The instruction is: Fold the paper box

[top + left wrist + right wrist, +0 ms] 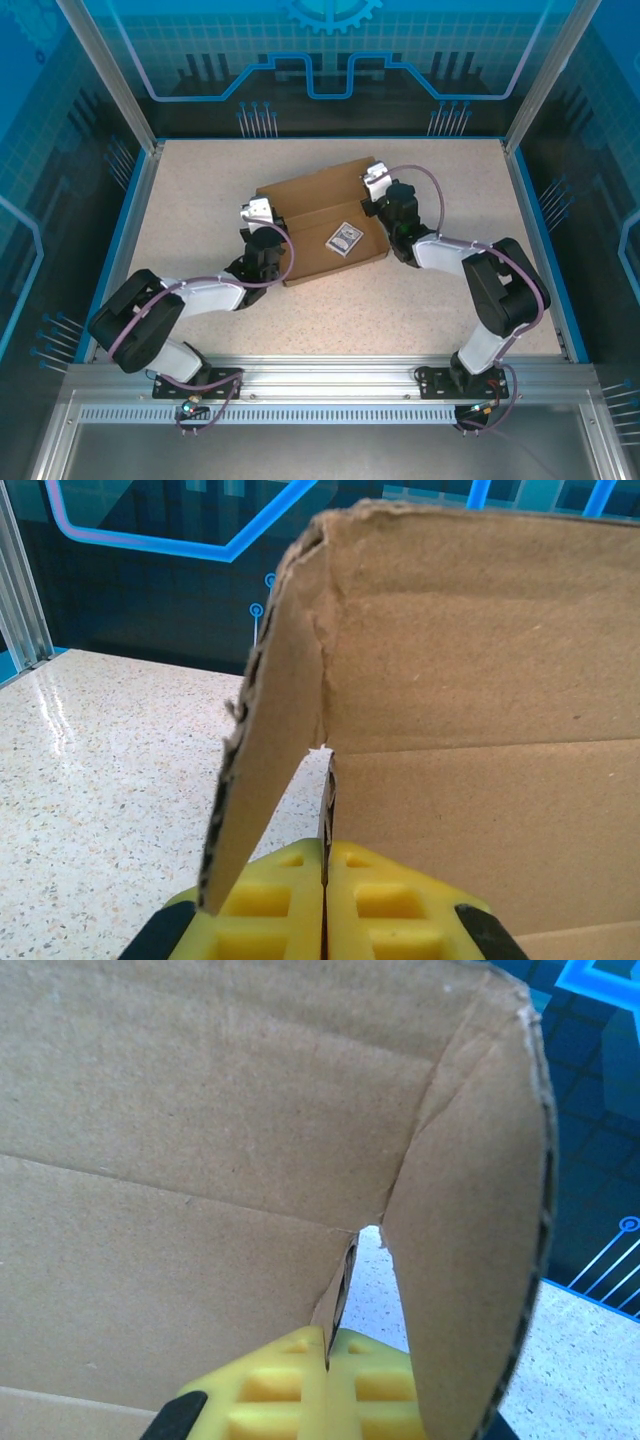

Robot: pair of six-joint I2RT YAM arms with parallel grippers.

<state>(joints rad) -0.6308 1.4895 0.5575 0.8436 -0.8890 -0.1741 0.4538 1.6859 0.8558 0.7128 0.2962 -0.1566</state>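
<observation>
Paper box [320, 205] sat mid-frame on the speckled desk [200, 190], half formed. Left claw [325, 880] and right claw [328, 1360] each pinched a cardboard edge at a corner slit, beside an upturned flap. I judged this the wall-raising step; next, both flaps would need swinging inward together. A small dark-pictured card [344, 239] lay on the box; no writing was legible.

place: robot lab cell | floor: speckled white table [190, 200] under the jaws | walls: blue circuit-print panels [400, 60] beyond the jaws and to both sides | frame: aluminium posts [110, 75] at far corners; slotted rail [330, 378] behind the jaws
</observation>
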